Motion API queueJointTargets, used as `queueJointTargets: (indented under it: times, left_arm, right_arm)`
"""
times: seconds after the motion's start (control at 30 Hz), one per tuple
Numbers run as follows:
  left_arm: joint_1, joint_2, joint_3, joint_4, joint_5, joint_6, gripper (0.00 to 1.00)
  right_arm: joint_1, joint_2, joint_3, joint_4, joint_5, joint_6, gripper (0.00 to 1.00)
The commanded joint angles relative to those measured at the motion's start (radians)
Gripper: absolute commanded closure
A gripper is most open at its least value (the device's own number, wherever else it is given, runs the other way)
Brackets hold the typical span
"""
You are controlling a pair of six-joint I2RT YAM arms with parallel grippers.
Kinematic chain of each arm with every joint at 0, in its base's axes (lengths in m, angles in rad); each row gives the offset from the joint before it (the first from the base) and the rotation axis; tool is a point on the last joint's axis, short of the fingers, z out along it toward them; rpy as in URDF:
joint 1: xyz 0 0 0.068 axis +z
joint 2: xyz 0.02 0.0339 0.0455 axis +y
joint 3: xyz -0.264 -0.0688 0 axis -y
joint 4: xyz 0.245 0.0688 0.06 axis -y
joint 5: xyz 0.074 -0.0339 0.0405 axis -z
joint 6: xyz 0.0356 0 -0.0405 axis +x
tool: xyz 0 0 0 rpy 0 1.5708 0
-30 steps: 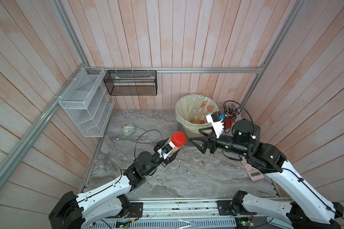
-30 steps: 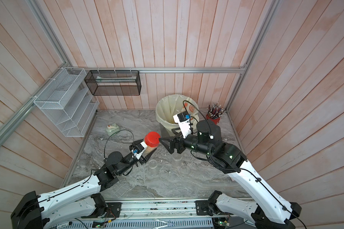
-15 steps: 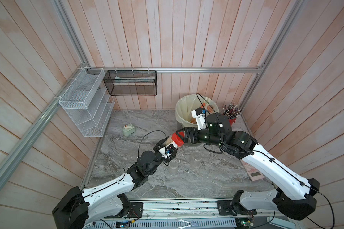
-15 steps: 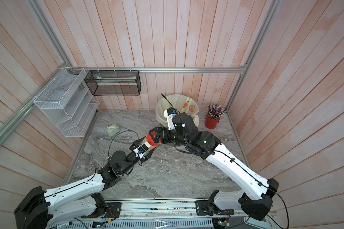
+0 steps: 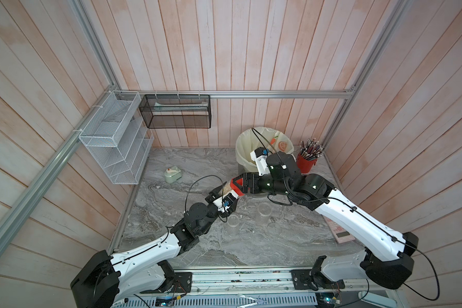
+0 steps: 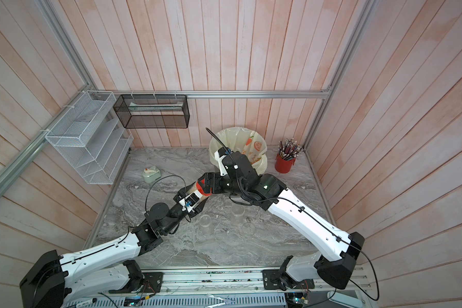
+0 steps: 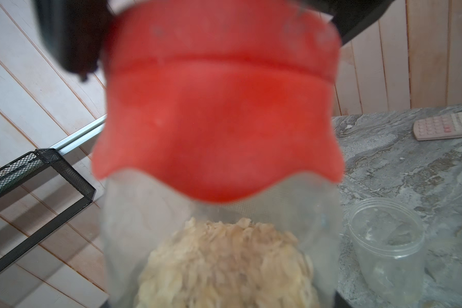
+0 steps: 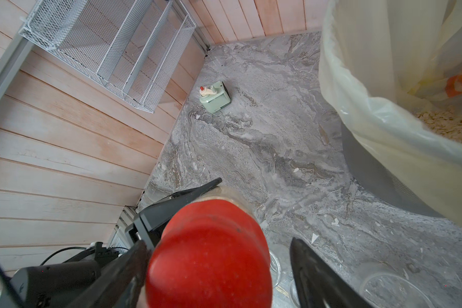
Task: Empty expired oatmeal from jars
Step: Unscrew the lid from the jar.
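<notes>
My left gripper (image 5: 223, 197) is shut on a clear jar (image 5: 226, 190) with a red lid (image 5: 236, 184), held tilted above the table. Oatmeal (image 7: 224, 261) shows through its wall in the left wrist view. My right gripper (image 8: 219, 266) is open around the red lid (image 8: 208, 256): one finger (image 8: 128, 269) touches its side, the other finger (image 8: 312, 269) stands a little off it. Both top views show that meeting, with the right gripper (image 6: 204, 185) at the lid. Two lidless jars (image 5: 263, 213) (image 5: 232, 221) stand on the table with no oatmeal showing in them.
The grey bin with the yellowish bag (image 5: 240, 152) stands behind my right wrist, with oatmeal (image 8: 451, 125) in it. A red pencil cup (image 5: 307, 162) is to the right of the bin. A green device (image 5: 173, 173) sits at the back left, a calculator (image 5: 340, 232) at the right edge. Clear lids (image 5: 245, 234) lie near the jars.
My right arm has swung left from beside the bin to the red lid, and its jaws have narrowed around it. My left arm has kept its hold on the jar, tilting it toward the right gripper.
</notes>
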Motion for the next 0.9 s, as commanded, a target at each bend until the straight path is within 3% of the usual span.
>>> queueJointTargets:
  times: [0.0, 0.27, 0.5, 0.7, 0.77, 0.87]
  left_arm:
    - [0.002, -0.008, 0.020, 0.060, -0.016, 0.001, 0.96]
    - [0.001, -0.012, 0.018, 0.052, -0.020, -0.003, 0.96]
    - [0.002, -0.021, 0.014, 0.047, -0.015, -0.016, 0.96]
    - [0.002, -0.045, -0.001, 0.049, 0.012, -0.052, 0.96]
    - [0.005, -0.064, -0.010, 0.042, 0.050, -0.087, 0.96]
    - [0.021, -0.100, -0.043, 0.043, 0.135, -0.179, 0.97]
  right_arm:
    - [0.019, -0.003, 0.014, -0.021, -0.002, -0.004, 0.17]
    - [0.038, -0.008, -0.006, -0.024, 0.007, -0.003, 0.20]
    - [0.052, -0.008, -0.027, -0.026, 0.011, -0.008, 0.29]
    - [0.059, -0.016, -0.025, -0.038, 0.027, -0.033, 0.49]
    - [0.059, -0.030, -0.032, -0.030, 0.031, -0.065, 0.59]
    - [0.059, -0.063, -0.042, 0.020, -0.005, -0.154, 0.65]
